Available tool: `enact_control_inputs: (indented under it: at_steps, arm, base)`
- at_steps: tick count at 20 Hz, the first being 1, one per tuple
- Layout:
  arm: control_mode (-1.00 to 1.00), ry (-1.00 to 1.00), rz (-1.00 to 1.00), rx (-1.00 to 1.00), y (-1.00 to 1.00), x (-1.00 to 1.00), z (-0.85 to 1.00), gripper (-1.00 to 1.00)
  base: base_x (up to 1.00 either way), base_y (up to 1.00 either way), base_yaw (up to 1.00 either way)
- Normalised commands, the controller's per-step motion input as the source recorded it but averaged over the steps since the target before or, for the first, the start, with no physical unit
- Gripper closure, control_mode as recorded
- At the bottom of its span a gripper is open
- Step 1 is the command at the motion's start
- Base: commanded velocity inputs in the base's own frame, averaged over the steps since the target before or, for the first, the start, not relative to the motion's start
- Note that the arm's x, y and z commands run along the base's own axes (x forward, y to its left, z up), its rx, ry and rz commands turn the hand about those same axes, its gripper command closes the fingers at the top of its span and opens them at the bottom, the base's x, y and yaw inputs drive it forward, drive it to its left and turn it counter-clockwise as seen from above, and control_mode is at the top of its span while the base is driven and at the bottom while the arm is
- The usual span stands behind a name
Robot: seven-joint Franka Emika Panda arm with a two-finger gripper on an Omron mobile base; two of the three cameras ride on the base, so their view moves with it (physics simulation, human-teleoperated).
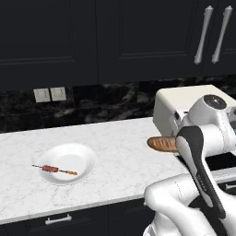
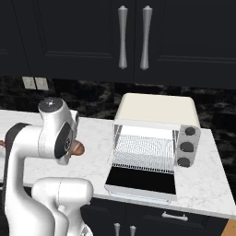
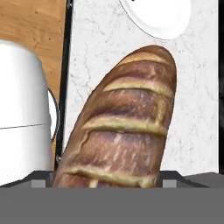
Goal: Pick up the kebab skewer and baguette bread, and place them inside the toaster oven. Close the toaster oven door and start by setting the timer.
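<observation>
Tool (image 3: 107, 183): jaws set wide and clamped on the baguette bread (image 3: 122, 127), one dark tip showing at each side of the loaf's near end in the hand view. The tool itself is hidden behind the arm in both base views.

Baguette bread: held up off the tabletop (image 1: 120, 147). In the left base view its free end sticks out to the left of the arm, long axis roughly level and running along the tabletop's length, away from the toaster oven (image 1: 184, 106). In the hand view the loaf runs straight out from the tool, its rounded far end toward the white plate (image 3: 157, 17) (scored crust facing the camera).

Kebab skewer (image 1: 55, 169): lying on the white plate at the left of the tabletop, stick running left to right, slightly lower at the right end; well apart from the arm.

Toaster oven: on the tabletop to the right of the arm, against the dark backsplash; wire rack visible inside in the right base view.

Toaster oven door (image 2: 140, 180): folded down flat, dark glass facing up, reaching the tabletop's front edge.

Knobs (image 2: 186, 147): three grey ones in a column on the right front panel.
</observation>
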Motion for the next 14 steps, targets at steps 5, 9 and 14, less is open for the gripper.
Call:
enact_control_inputs:
  at_steps: [5, 9, 14]
  arm:
    - [-1.0, -0.07, 0.05, 0.03, -0.99, -0.03, 0.1, 1.0]
    - [-1.0, -0.1, -0.01, 0.0, -0.82, 0.0, 0.0, 1.0]
    - [-1.0, -0.09, -0.01, 0.01, -0.81, 0.1, 0.0, 1.0]
  base:
    - [0.0, 0.0, 0.0]
    - [0.0, 0.0, 0.0]
    - [0.0, 0.0, 0.0]
